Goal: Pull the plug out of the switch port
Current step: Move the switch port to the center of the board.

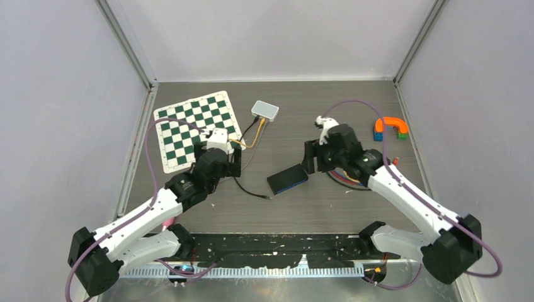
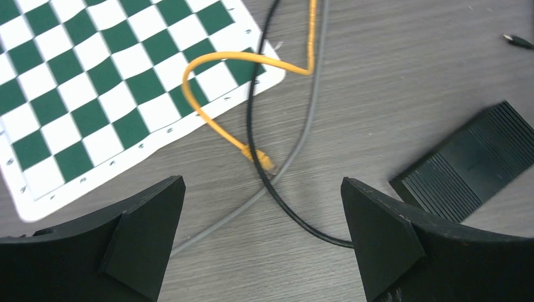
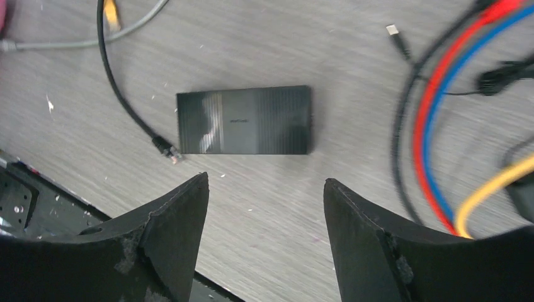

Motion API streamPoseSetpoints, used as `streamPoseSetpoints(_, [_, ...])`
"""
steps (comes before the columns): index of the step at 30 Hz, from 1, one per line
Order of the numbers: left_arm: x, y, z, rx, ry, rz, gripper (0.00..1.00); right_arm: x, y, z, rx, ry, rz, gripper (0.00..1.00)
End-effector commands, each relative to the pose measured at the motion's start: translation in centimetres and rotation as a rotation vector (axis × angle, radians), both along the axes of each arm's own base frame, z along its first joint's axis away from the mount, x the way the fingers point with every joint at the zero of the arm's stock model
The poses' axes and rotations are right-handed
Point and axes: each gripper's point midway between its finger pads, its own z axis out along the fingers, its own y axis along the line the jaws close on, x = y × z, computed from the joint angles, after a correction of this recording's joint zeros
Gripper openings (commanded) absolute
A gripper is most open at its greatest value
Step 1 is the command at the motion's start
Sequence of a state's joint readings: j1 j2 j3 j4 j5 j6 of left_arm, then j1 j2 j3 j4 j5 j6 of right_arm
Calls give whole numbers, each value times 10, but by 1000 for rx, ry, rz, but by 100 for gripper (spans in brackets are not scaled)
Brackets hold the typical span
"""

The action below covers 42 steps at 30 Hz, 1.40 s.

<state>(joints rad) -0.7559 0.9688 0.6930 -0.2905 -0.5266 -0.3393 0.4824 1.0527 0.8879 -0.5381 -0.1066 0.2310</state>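
Observation:
The black switch (image 1: 288, 178) lies flat at the table's middle; it also shows in the right wrist view (image 3: 244, 119) and the left wrist view (image 2: 472, 163). A black cable's plug (image 3: 169, 151) lies loose on the table just left of the switch, apart from it (image 1: 269, 197). My left gripper (image 1: 236, 162) is open and empty above the crossing black, grey and yellow cables (image 2: 261, 189). My right gripper (image 1: 312, 157) is open and empty, hovering just right of the switch (image 3: 266, 182).
A green-and-white chessboard mat (image 1: 197, 129) lies at the left. A white box (image 1: 265, 110) with cables stands behind. A yellow cable's loose plug (image 2: 264, 160) lies by the mat. Red, blue and black cables (image 3: 434, 126) lie right of the switch. Coloured blocks (image 1: 390, 128) sit far right.

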Motion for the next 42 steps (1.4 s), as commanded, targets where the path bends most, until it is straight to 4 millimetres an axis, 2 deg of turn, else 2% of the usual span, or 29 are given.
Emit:
streamPoseSetpoints(1, [-3, 35, 7, -33, -41, 182, 99, 7, 41, -1, 40, -13, -43, 75])
streamPoseSetpoints(2, [-5, 39, 7, -41, -44, 194, 99, 8, 48, 1, 42, -17, -32, 76])
streamPoseSetpoints(3, [-7, 43, 7, -50, -48, 206, 99, 4, 59, -8, 22, 10, 0, 76])
streamPoseSetpoints(4, [-9, 46, 6, -55, -50, 214, 99, 4, 67, -5, 21, 13, 18, 77])
streamPoseSetpoints(5, [-11, 50, 4, -57, -49, 222, 99, -2, 80, -16, -7, 40, 62, 77])
streamPoseSetpoints(6, [-12, 53, 4, -63, -54, 231, 99, -2, 88, -16, -14, 39, 79, 77])
streamPoseSetpoints(7, [-14, 56, 3, -70, -57, 241, 99, -6, 98, -32, -58, 64, 98, 78])
streamPoseSetpoints(8, [-16, 59, 2, -74, -59, 246, 99, -7, 106, -33, -64, 67, 112, 78])
streamPoseSetpoints(9, [-17, 61, 2, -78, -64, 252, 99, -13, 115, -49, -102, 100, 141, 78])
streamPoseSetpoints(10, [-18, 63, 3, -83, -68, 257, 99, -13, 123, -50, -112, 103, 153, 78])
streamPoseSetpoints(11, [-19, 65, 4, -89, -72, 262, 99, -19, 132, -64, -150, 121, 172, 78])
streamPoseSetpoints(12, [-21, 67, 3, -91, -73, 266, 99, -19, 139, -64, -161, 116, 180, 78])
streamPoseSetpoints(13, [-22, 68, 3, -92, -74, 268, 99, -23, 145, -76, -205, 121, 190, 79])
streamPoseSetpoints(14, [-22, 69, 3, -95, -76, 271, 99, -21, 150, -75, -220, 113, 191, 79])
streamPoseSetpoints(17, [-24, 75, 3, -87, -82, 288, 99, -22, 164, -86, -303, 93, 218, 80])
streamPoseSetpoints(21, [-24, 82, 4, -70, -97, 302, 99, -16, 162, -98, -402, 63, 204, 80])
streamPoseSetpoints(28, [-25, 83, 1, -76, -93, 296, 99, 1, 142, -113, -511, 40, 109, 83])
streamPoseSetpoints(35, [-25, 83, 1, -77, -87, 292, 99, 17, 123, -127, -482, 98, 22, 83])
streamPoseSetpoints(42, [-22, 78, -3, -80, -70, 279, 99, 43, 87, -136, -430, 158, -73, 83])
